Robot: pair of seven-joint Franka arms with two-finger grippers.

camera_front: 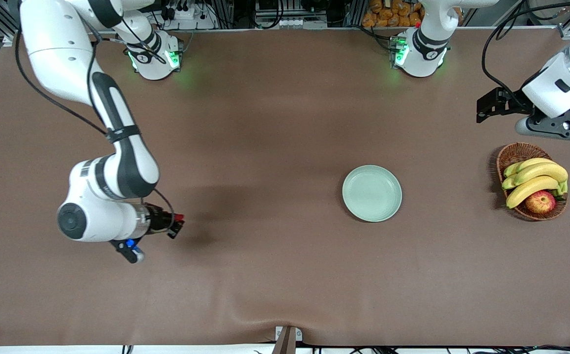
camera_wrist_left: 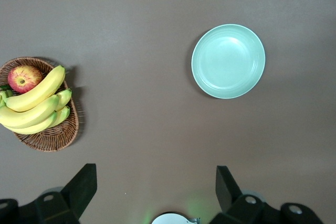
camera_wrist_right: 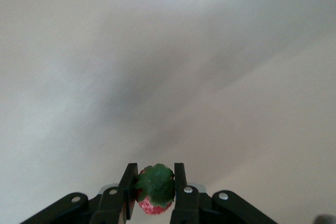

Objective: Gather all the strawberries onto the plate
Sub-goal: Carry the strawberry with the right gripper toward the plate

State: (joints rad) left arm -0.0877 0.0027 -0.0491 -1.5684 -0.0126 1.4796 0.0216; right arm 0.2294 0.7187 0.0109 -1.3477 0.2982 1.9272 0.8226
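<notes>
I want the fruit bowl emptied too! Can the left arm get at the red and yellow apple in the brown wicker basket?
Probably yes: the open left gripper hangs high and to one side of the basket, nothing between them, though bananas crowd the apple.

We look down from high across the table (camera_front: 265,123); the left wrist looks straight down, sharing the plate (camera_front: 372,193) and basket (camera_front: 516,155); the right wrist sits close to bare cloth.
</notes>
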